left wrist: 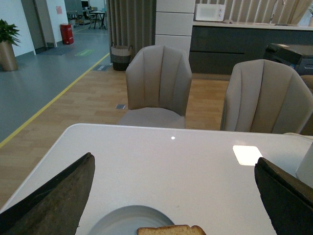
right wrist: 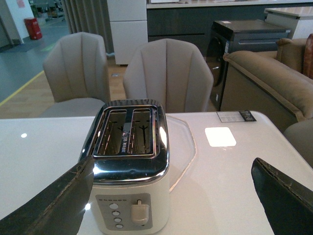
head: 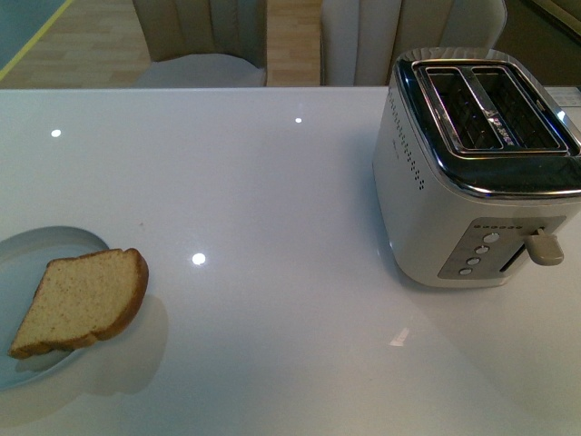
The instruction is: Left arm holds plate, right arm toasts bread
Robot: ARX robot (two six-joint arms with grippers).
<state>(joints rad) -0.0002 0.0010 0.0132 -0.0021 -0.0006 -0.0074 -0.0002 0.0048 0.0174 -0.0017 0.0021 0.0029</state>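
A slice of wholemeal bread (head: pixel 83 301) lies on the pale blue-grey plate (head: pixel 36 250) at the table's front left. Both also show at the lower edge of the left wrist view, the bread (left wrist: pixel 171 230) on the plate (left wrist: pixel 117 220). My left gripper (left wrist: pixel 173 193) is open, above and in front of the plate, holding nothing. A white two-slot toaster (head: pixel 472 173) with a chrome top stands at the right, slots empty, lever (head: pixel 545 247) up. My right gripper (right wrist: pixel 171 196) is open in front of the toaster (right wrist: pixel 129 166), holding nothing. Neither arm shows in the front view.
The white glossy table (head: pixel 272 200) carries the plate and toaster. Two beige chairs (head: pixel 200 41) stand behind its far edge. A pale cord lies beside the toaster. A sofa (right wrist: pixel 274 83) stands to the right.
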